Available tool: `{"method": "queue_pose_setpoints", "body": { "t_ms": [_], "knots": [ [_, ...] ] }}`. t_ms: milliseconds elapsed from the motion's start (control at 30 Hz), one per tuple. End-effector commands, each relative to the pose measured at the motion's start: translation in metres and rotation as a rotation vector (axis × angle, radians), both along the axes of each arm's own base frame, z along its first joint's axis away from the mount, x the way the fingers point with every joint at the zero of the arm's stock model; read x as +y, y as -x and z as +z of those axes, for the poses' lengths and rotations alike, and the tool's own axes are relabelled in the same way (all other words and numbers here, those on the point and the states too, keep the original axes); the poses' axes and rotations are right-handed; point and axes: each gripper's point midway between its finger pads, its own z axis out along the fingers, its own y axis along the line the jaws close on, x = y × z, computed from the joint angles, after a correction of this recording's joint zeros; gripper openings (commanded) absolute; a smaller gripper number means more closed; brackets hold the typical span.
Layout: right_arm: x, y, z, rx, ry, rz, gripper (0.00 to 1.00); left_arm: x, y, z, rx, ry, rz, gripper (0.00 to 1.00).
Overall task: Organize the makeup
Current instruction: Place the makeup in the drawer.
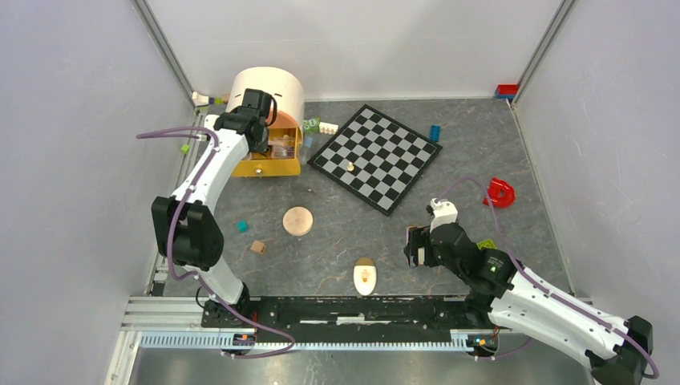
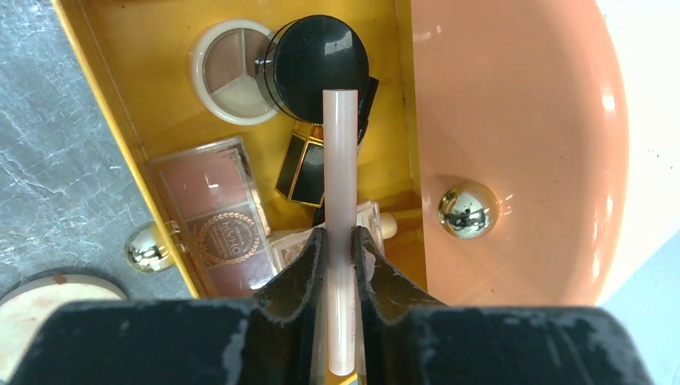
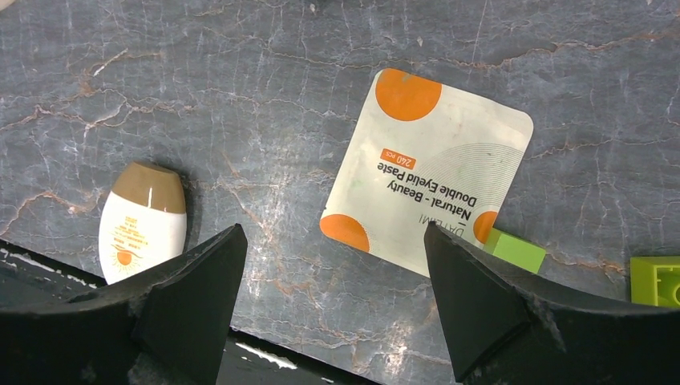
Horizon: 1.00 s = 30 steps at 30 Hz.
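The left gripper (image 2: 340, 234), clamped on a pale pink tube (image 2: 339, 160) whose long axis runs six to twelve o'clock, hangs over the yellow drawer (image 2: 152, 120) (the right gripper (image 3: 330, 241) gapes empty, with the sachet (image 3: 425, 172) at its two o'clock).

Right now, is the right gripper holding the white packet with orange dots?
No, the right gripper has its fingers wide apart, and the packet lies flat on the table.
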Motion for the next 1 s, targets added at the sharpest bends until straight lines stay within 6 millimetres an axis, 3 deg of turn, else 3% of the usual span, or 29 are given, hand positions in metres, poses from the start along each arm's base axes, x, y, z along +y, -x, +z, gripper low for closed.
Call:
{"method": "queue_pose_setpoints", "body": {
  "t_ms": [0, 267, 833, 967],
  "knots": [
    [-0.002, -0.003, -0.001, -0.005, 0.003, -0.024, 0.89, 0.005, -0.016, 0.003, -0.052, -0.025, -0.002, 0.02],
    [-0.006, -0.002, -0.002, -0.003, 0.016, -0.03, 0.89, -0.011, -0.038, -0.008, -0.07, -0.006, -0.092, 0.02],
    [-0.006, -0.001, -0.004, 0.003, 0.013, -0.031, 0.89, -0.011, -0.037, -0.044, 0.028, -0.051, -0.134, 0.04],
    [-0.007, -0.001, -0.005, 0.0, 0.013, -0.032, 0.89, -0.011, -0.037, -0.047, 0.037, -0.054, -0.14, 0.09]
  ]
}}
